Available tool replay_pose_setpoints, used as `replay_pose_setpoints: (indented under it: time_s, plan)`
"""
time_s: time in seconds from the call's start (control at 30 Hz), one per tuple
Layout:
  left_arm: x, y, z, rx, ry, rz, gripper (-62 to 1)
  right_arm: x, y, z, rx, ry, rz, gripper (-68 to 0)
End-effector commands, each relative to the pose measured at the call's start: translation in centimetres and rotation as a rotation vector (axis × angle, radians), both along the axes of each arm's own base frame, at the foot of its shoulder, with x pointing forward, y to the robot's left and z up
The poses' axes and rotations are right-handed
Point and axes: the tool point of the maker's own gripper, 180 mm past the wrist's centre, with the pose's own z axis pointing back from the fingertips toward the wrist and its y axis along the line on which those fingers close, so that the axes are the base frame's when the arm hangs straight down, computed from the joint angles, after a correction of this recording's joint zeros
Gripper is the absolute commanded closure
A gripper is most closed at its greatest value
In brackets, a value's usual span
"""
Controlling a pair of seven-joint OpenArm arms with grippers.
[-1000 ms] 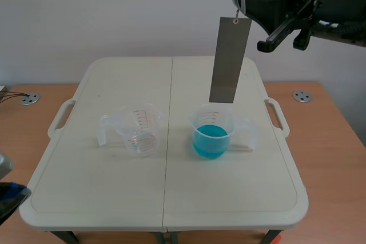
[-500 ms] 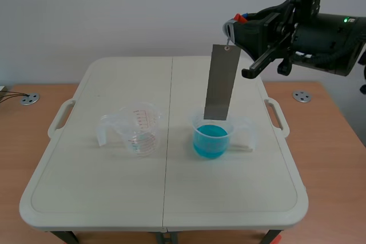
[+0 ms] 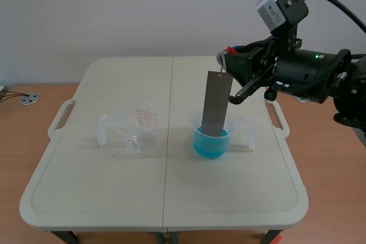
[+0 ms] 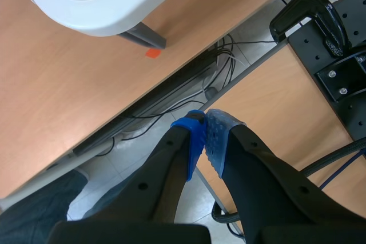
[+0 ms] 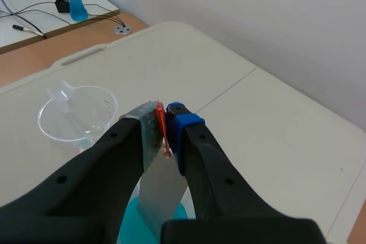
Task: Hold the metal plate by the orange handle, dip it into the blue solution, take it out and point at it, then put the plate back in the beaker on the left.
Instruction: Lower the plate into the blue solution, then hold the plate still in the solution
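— Where is the metal plate [image 3: 216,104]?
— It hangs nearly upright, leaning a little, from the right gripper [image 5: 163,119]. Its lower end is inside the rim of the beaker with the blue liquid [image 3: 211,141], which stands on the right half of the table [image 3: 91,192].
— Is it in the liquid?
— The bottom edge is down at the blue surface. I cannot tell whether it is under it.
— How is it held?
— The two fingers [image 5: 114,147] are pinched narrow on the thin orange handle [image 5: 162,124] at the plate's top, one pad on each side. The plate hangs below them, over the beaker.
— And the other beaker?
— The empty clear beaker [image 3: 136,131] stands on the left half of the table, well apart from the blue one, with its handle turned toward the table's left edge.
— What about the left gripper [image 4: 204,135]?
— It is off the table, above the floor [image 4: 123,161] and some cables [image 4: 171,104], with the table's corner ahead of it. Its blue pads [image 4: 194,141] are pressed together with nothing between them
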Motion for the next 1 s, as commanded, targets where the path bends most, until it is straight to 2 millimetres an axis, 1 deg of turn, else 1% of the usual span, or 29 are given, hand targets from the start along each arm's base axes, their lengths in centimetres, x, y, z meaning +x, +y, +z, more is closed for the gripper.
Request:
replay_pose_setpoints:
  time_s: [0.0, 0.23, 0.4, 0.57, 0.97]
  plan:
    - [0.1, -0.3, 0.1, -0.011, -0.007, 0.004, -2.3, 0.7, -0.1, 1.3, 0.027, -0.041, -0.003, -1.5]
    - [0.0, -0.3, 0.1, -0.011, -0.006, 0.004, -2.3, 0.5, 0.3, -1.7, 0.013, 0.015, 0.000, -1.5]
    - [0.0, -0.3, 0.1, -0.009, -0.004, 0.005, -2.3, 0.5, 0.2, -3.0, 0.004, 0.046, -0.005, -1.5]
    - [0.0, -0.3, 0.1, -0.009, -0.004, 0.005, -2.3, 0.4, 0.1, -3.4, -0.013, 0.049, -0.004, -1.5]
    - [0.0, -0.3, 0.1, -0.009, -0.004, 0.005, -2.3, 0.4, 0.2, -3.3, -0.013, 0.046, -0.004, -1.5]
